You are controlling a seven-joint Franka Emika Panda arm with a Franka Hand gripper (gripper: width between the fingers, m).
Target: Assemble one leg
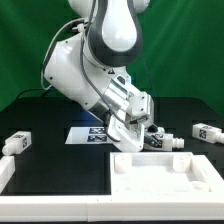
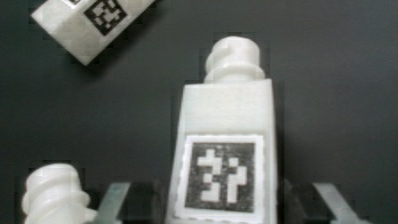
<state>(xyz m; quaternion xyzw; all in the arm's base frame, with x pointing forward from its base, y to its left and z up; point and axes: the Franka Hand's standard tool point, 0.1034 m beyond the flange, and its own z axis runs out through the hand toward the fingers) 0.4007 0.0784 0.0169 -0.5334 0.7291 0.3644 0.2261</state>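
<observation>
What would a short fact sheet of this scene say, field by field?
gripper: closed on the middle leg
middle leg: lying on the black table, tag toward the wrist camera
spare legs: first spare leg at the exterior view's left, second spare leg at its right
tray part: white, rimmed, nearest the exterior camera
marker board: flat on the table

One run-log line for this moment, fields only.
gripper: closed on leg | fingers: either side of leg | leg: tag facing wrist camera | other leg: lying apart, untouched
</observation>
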